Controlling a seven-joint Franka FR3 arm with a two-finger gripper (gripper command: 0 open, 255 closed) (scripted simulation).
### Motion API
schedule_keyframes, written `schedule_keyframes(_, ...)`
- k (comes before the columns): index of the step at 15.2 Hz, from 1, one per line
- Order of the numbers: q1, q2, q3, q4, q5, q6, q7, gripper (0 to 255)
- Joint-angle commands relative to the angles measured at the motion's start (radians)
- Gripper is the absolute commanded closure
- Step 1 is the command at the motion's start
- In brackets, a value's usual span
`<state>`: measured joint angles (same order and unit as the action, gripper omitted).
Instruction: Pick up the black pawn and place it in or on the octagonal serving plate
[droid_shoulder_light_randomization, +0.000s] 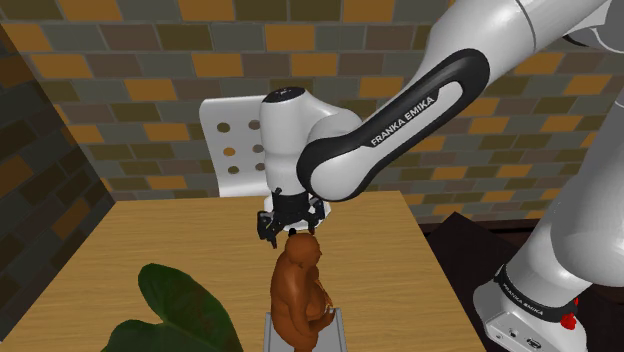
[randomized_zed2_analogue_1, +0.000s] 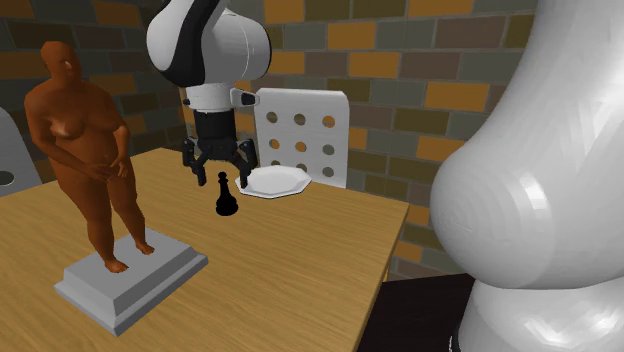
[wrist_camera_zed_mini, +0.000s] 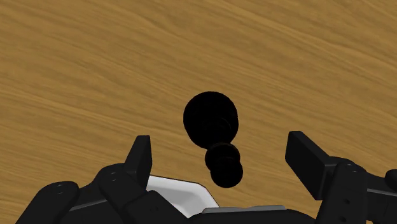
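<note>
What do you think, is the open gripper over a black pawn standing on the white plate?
No: the black pawn stands on the table beside the white plate, as the second exterior view shows. The open gripper does hang over it.

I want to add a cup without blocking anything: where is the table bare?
Bare wood spans the table from the black pawn to its near right corner in the second exterior view, and between pawn and the grey plinth. Crowded: the open pincer over the pawn, octagonal plate just behind.

Black pawn (randomized_zed2_analogue_1: 226, 197); white plate (randomized_zed2_analogue_1: 277, 182)
</note>
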<state>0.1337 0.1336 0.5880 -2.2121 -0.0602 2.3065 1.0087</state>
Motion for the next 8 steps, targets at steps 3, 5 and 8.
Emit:
schedule_keyframes(3, 0.000, 0.002, 0.000, 0.000, -0.001, 0.001, 0.001, 0)
schedule_keyframes(5, 0.000, 0.002, 0.000, 0.000, -0.001, 0.001, 0.001, 255)
schedule_keyframes(8, 0.000, 0.002, 0.000, 0.000, -0.001, 0.001, 0.001, 255)
